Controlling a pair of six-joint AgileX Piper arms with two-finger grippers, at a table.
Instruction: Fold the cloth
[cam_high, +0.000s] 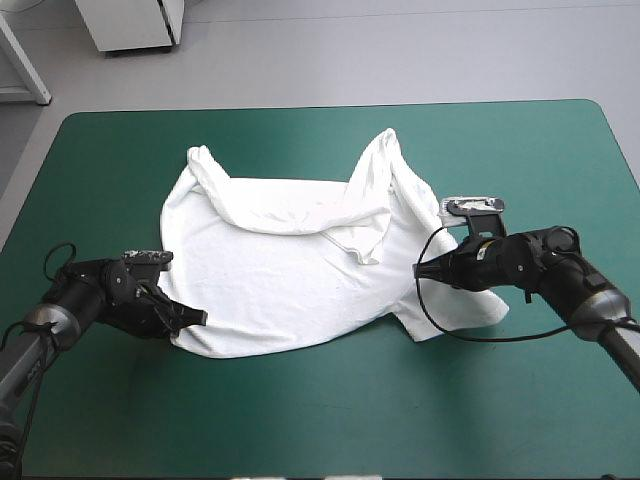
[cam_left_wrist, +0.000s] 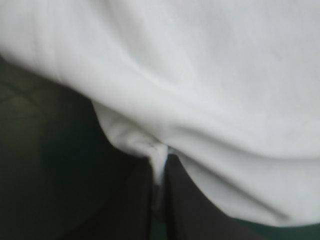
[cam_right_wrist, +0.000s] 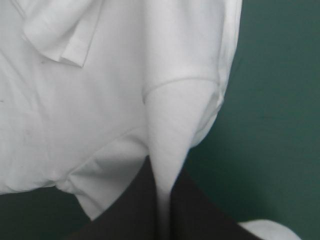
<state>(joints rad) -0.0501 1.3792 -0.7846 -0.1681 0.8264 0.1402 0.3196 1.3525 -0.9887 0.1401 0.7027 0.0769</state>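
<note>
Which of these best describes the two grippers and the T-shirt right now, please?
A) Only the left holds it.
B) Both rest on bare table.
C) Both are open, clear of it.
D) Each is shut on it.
D: in each wrist view white fabric is pinched between near-shut jaws, the left gripper at the T-shirt's near left corner, the right gripper at its right side.

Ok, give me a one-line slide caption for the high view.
Left gripper and right gripper pinch opposite sides of the rumpled white T-shirt on the teal-green table.
</note>
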